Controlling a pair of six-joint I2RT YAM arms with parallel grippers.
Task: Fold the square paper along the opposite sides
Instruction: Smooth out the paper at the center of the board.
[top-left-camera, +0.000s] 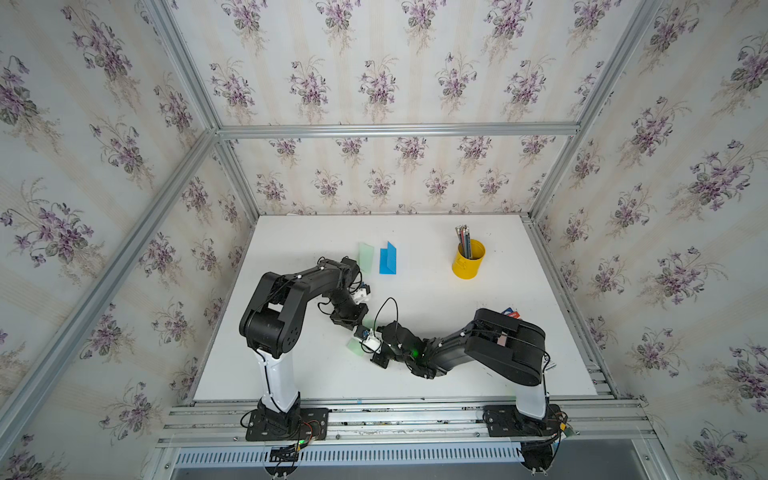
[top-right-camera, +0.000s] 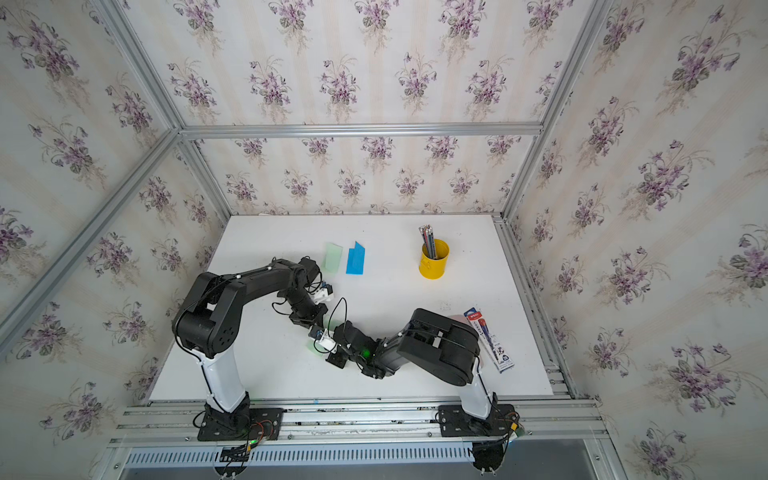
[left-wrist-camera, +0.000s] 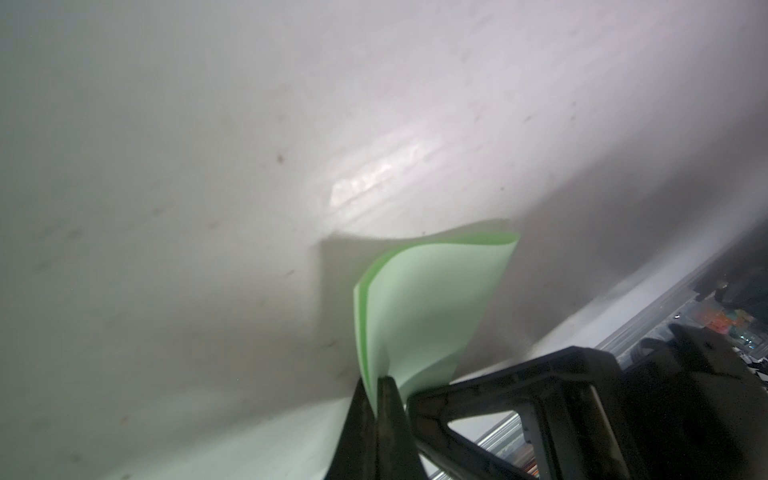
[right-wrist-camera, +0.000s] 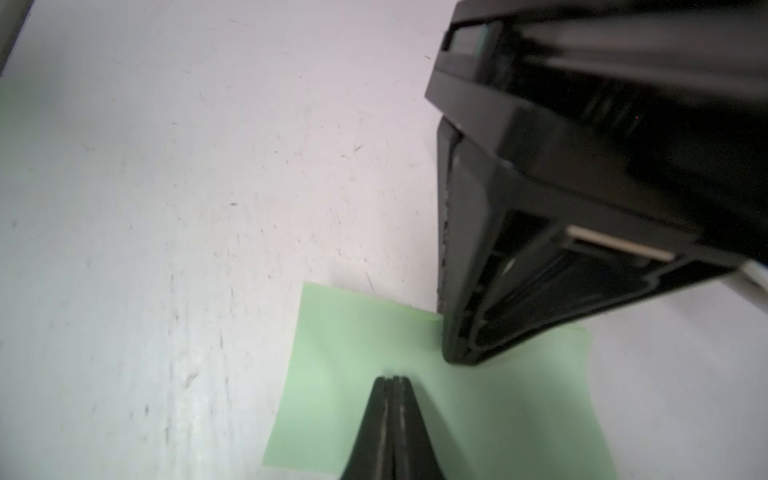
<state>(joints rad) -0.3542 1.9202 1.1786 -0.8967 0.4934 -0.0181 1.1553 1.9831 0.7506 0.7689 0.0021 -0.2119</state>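
The square paper (left-wrist-camera: 432, 307) is light green. It is doubled over into a loose curved bend, and two edges meet in my left gripper (left-wrist-camera: 376, 380), which is shut on them. In the right wrist view the paper (right-wrist-camera: 332, 374) lies on the white table. My right gripper (right-wrist-camera: 392, 379) is shut with nothing between its jaws, its tips pressed down on the sheet. In both top views the two grippers meet over the paper (top-left-camera: 354, 348) at the table's middle, and most of the sheet is hidden under them.
At the back of the white table (top-left-camera: 415, 232) lie a folded pale green paper (top-left-camera: 365, 257) and a folded blue paper (top-left-camera: 387, 259). A yellow cup of pencils (top-left-camera: 468, 259) stands back right. A pen pack (top-right-camera: 490, 340) lies at the right, beside my right arm.
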